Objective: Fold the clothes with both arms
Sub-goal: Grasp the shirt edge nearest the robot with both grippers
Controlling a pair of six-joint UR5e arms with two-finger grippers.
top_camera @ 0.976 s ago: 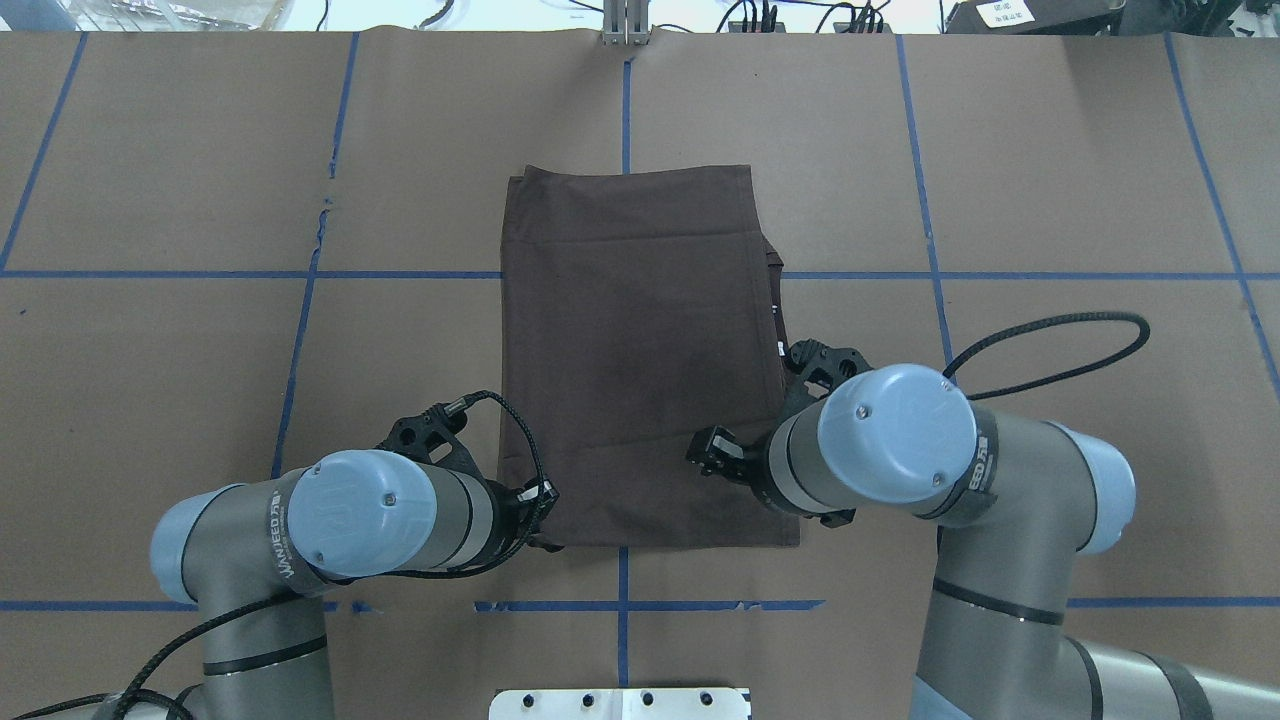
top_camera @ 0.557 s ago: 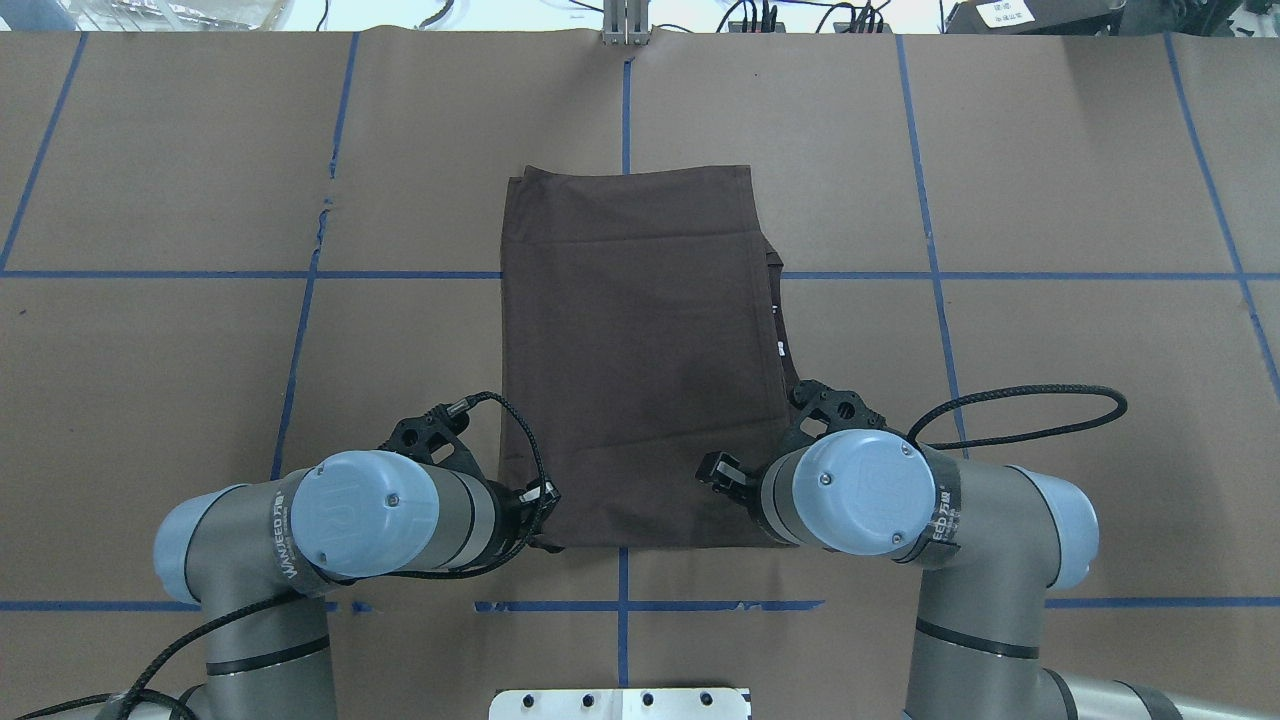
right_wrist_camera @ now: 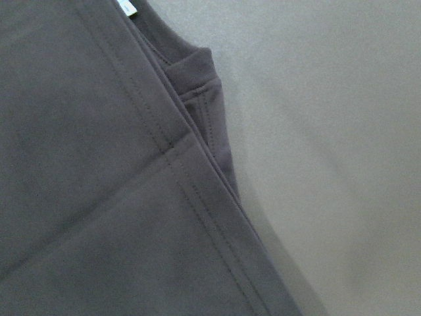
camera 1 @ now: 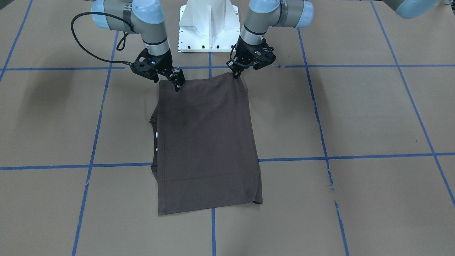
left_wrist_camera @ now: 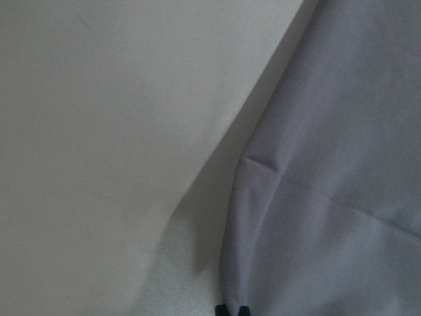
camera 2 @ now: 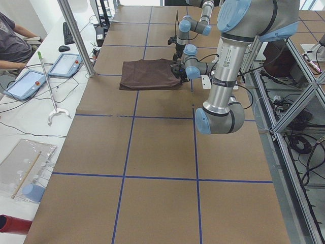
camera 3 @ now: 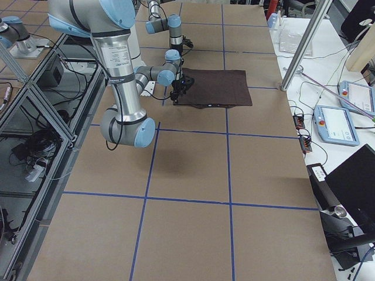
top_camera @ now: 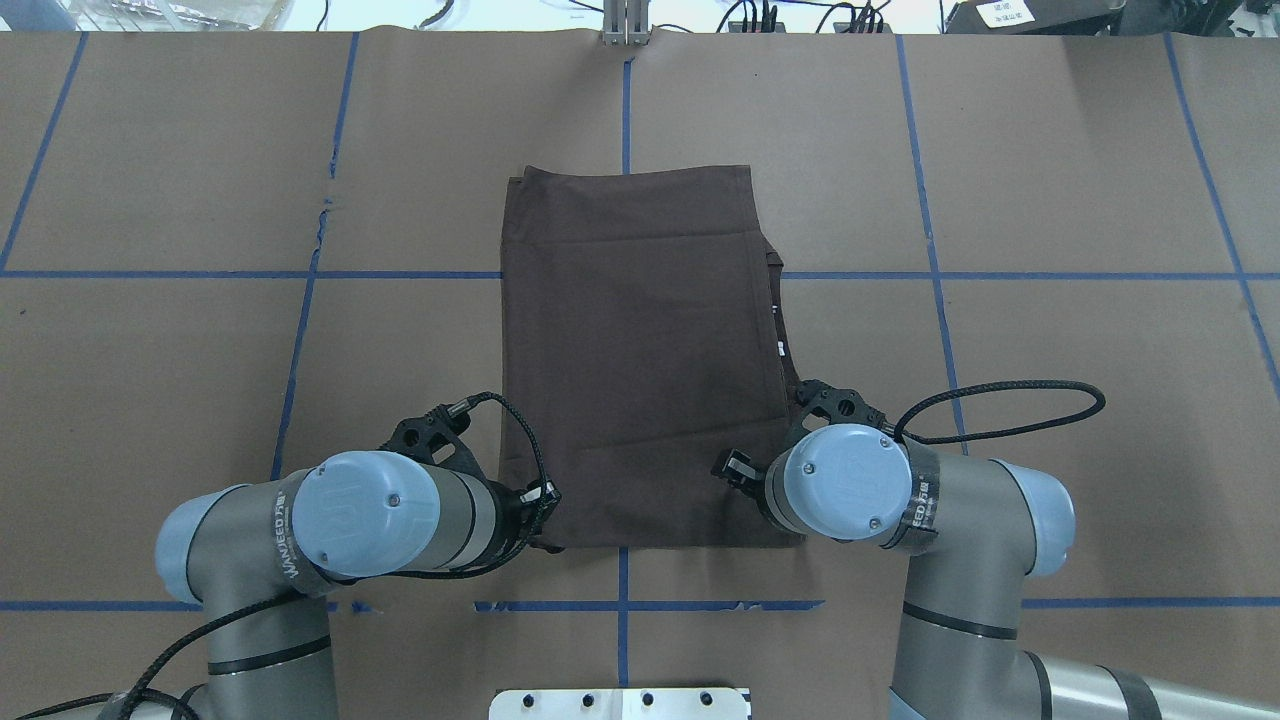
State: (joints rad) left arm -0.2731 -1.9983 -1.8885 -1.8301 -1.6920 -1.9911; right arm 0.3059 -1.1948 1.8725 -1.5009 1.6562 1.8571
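The dark brown T-shirt (top_camera: 640, 350) lies folded into a tall rectangle mid-table, also in the front view (camera 1: 206, 142). Its collar and white tags (top_camera: 778, 347) peek out at its right edge. My left gripper (top_camera: 543, 497) is at the shirt's near-left corner. Its fingertips (left_wrist_camera: 231, 309) are pinched together on the fabric edge, and it shows in the front view (camera 1: 235, 74) too. My right gripper (camera 1: 178, 85) hovers low over the shirt near its near-right corner, jaws wide open and empty. Its wrist view shows the shirt's hems (right_wrist_camera: 99, 164) and bare table.
The white pedestal base (camera 1: 209, 25) stands at the table's near edge between the arms. The right arm's black cable (top_camera: 1000, 410) loops out to the right. Blue tape lines (top_camera: 622, 100) grid the brown table. An operator (camera 2: 12, 35) and tablets (camera 2: 63, 63) are beyond the far edge.
My right arm has drawn back toward the robot and lowered, its wrist now over the shirt's near-right corner. The left arm and the shirt have not moved.
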